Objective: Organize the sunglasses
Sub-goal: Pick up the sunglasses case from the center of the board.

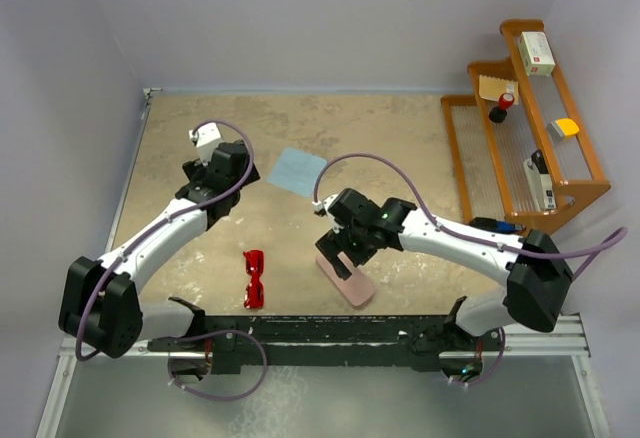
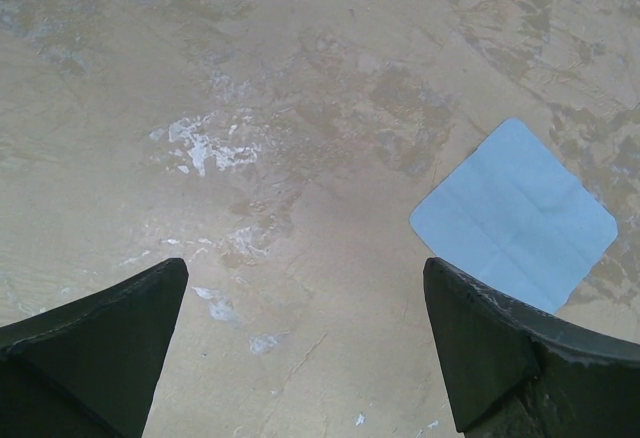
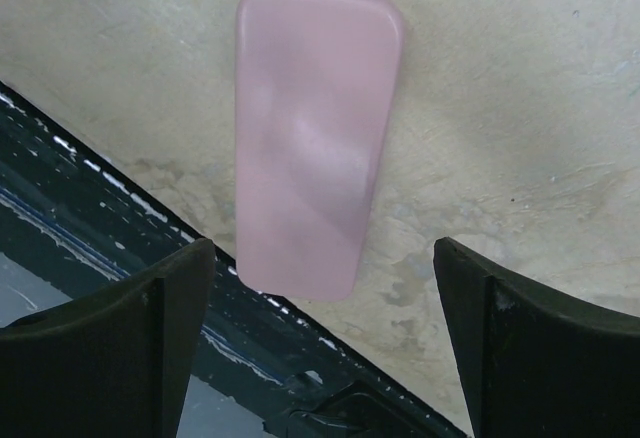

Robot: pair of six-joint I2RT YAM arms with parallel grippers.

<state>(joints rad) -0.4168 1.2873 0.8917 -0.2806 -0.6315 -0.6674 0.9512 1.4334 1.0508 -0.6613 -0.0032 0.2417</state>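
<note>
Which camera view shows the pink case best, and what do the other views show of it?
The right wrist view: the pink case lies whole and close, in the middle of the picture. The top external view shows it small, its far end hidden under the right pincer. The left wrist view does not show it.

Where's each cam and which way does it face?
Top external: above and behind the robot, looking down on the table; left arm, right arm show.
Left wrist: faces down past the open left hand at the blue cloth.
Right wrist: faces down past the open right hand at the pink case.
Shared: top also sees cloth and case; only top sees the sunglasses.
</note>
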